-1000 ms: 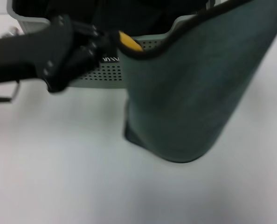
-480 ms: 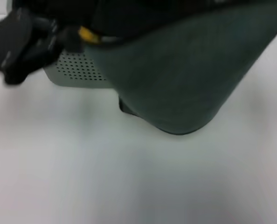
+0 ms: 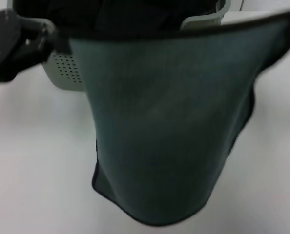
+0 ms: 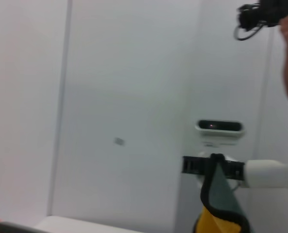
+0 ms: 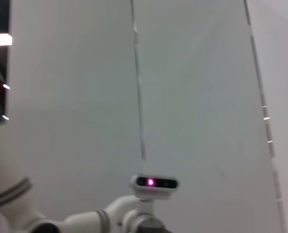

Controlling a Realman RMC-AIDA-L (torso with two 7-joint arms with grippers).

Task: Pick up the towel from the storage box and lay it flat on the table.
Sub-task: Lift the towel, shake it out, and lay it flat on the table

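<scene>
The surface (image 3: pixel 32 185) lay white and broad below me, bare in front of the box. The towel (image 3: pixel 169 126) hung in the air above it, clear of the box, stretched by its top edge between my two arms. Its green face was toward my head camera, and its lower edge drooped in a curve, with the bottom near the surface but whether touching could not be told.

The box (image 3: pixel 62 73) stood behind the towel, at the far side of the surface, mostly hidden; only a perforated wall and part of the rim showed, with black fabric (image 3: pixel 125 14) bunched inside.

My left tool (image 3: pixel 54 41) was at the towel's upper left corner. It appeared to be pinching that corner, though the fingers themselves were not resolved. My right tool was out of the head view; the left wrist view showed it (image 4: pixel 214 162) pinching the other corner, with yellow reverse showing below.

Handling, as judged: the cloth was light, soft and limp, with no stiffness of its own. It sagged wherever unsupported. Holding at the two top corners, on the stitched edging, kept it spread for laying flat.
</scene>
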